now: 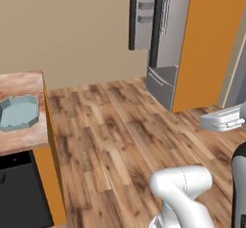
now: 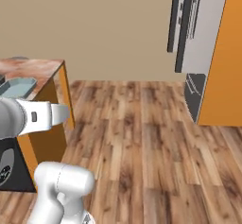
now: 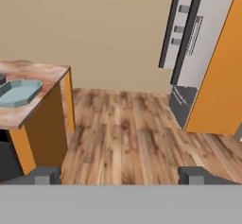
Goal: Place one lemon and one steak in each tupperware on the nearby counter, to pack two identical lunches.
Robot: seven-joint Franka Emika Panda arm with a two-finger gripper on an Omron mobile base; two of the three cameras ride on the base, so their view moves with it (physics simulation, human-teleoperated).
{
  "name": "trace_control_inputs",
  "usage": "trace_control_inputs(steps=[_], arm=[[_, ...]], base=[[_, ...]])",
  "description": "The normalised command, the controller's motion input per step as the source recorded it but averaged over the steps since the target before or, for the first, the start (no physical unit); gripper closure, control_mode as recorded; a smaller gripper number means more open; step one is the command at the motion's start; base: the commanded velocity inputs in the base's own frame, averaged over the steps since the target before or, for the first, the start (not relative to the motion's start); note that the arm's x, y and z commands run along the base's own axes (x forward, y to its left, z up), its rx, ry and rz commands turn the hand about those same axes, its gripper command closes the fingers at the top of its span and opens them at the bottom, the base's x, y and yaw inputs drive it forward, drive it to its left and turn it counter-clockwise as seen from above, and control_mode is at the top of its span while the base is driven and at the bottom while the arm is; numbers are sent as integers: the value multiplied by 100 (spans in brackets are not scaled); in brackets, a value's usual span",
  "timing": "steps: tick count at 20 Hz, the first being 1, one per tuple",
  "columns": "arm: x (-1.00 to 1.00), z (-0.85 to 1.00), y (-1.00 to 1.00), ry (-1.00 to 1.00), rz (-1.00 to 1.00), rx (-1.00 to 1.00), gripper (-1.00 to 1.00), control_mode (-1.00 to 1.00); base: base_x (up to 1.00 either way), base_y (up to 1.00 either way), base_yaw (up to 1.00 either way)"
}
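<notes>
Here the gripper (image 3: 121, 175) is hanging wide and empty over bare floor — the pale teal tupperware (image 1: 18, 111) is sitting far left on the counter (image 1: 24, 138), probably light, stiff, best gripped by its rim.

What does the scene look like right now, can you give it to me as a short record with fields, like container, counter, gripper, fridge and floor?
container: pale teal octagonal tupperware, looks empty
counter: marbled reddish-brown worktop, container sits near its end, orange cabinet side below
gripper: gripper open, holding nothing, pointing across the floor
fridge: grey refrigerator with its door open, beside an orange cabinet
floor: wooden planks between counter and fridge
lemons and steaks: not seen here
</notes>
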Motion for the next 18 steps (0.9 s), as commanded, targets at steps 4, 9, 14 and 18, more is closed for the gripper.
trace_control_inputs(steps=[4,9,14,18], arm=[[0,0,0,0,0,0,-100,100],[0,0,0,0,0,0,-100,100],[0,0,0,0,0,0,-100,100],[0,0,0,0,0,0,-100,100]], base=[[52,-48,-9],[98,0,-6],[100,4,-6],[100,1,-6]])
